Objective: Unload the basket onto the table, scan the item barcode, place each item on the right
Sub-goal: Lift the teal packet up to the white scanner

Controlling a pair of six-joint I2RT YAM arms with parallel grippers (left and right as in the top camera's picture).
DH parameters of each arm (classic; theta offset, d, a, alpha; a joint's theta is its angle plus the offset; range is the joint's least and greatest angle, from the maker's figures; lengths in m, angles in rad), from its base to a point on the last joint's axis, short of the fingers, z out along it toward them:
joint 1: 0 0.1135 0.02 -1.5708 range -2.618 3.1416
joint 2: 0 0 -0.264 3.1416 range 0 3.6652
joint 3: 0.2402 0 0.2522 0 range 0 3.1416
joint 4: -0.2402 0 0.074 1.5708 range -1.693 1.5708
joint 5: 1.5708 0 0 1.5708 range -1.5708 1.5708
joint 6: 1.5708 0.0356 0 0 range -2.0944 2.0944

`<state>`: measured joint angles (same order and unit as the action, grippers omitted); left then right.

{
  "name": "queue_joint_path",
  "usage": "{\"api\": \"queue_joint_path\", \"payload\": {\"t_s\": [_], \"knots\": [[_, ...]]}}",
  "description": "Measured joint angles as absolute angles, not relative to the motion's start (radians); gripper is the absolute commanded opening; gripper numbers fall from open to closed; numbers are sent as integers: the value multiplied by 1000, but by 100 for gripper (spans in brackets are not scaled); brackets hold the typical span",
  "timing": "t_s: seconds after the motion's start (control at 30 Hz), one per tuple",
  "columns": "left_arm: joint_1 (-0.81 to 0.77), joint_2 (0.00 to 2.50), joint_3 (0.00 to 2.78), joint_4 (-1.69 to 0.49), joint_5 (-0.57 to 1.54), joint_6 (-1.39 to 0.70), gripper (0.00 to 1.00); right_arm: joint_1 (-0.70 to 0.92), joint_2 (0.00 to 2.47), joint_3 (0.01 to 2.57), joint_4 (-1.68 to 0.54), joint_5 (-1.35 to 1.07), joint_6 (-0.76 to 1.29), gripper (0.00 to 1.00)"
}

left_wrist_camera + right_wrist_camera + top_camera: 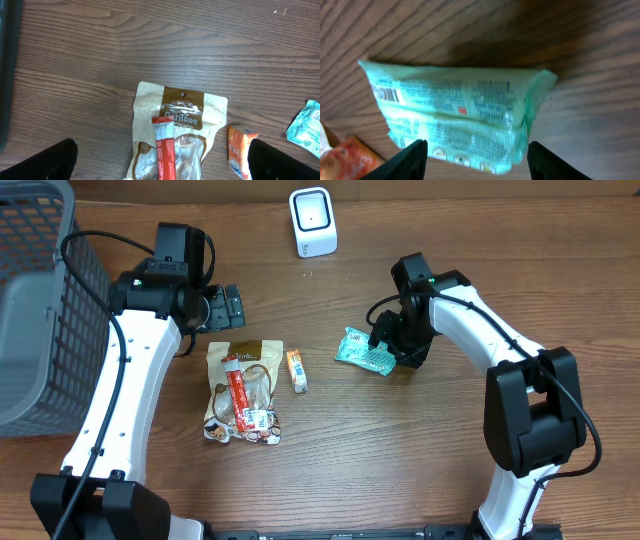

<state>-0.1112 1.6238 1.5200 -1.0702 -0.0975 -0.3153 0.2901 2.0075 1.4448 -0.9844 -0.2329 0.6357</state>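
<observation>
Overhead, one mint-green plastic packet [360, 352] is lying right of the middle of the wooden bench [400, 470]. It is lying directly under the right gripper [385, 345], which is far nearer to it than the left gripper [232, 308]. One white boxy scanner [313, 222] is standing at the far edge, well apart from the packet. One brown snack pouch [250, 360], one red stick pack [238, 392] on it, one small orange sachet [297, 370] and one grey mesh basket [40, 310] are sitting leftward.

From the left wrist, the fingers [55, 160] are standing wide apart, holding nothing.

From the right wrist, the fingers [415, 157] are standing apart, straddling the packet's near edge without visibly pinching. Its long axis is running across their gap, with one barcode [385, 93] showing at its left end.
</observation>
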Motion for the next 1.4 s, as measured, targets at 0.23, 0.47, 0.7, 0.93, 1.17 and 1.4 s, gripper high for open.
{"api": "queue_joint_path", "payload": {"t_s": [0.23,0.47,0.7,0.93,1.17,1.4], "knots": [[-111,1624,1520,-1070,-97,-315,100,290,2008,1380,-904,-233,646,59],[-111,1624,1520,-1070,-97,-315,100,289,2008,1343,-832,-241,654,53],[-111,1624,1520,-1070,-97,-315,100,289,2008,1342,-831,-247,654,54],[-111,1624,1520,-1070,-97,-315,100,288,2008,1342,-832,-247,654,51],[-111,1624,1520,-1070,-97,-315,100,289,2008,1342,-826,-255,655,42],[-111,1624,1520,-1070,-97,-315,100,291,2007,1330,-795,-259,656,28]]}}
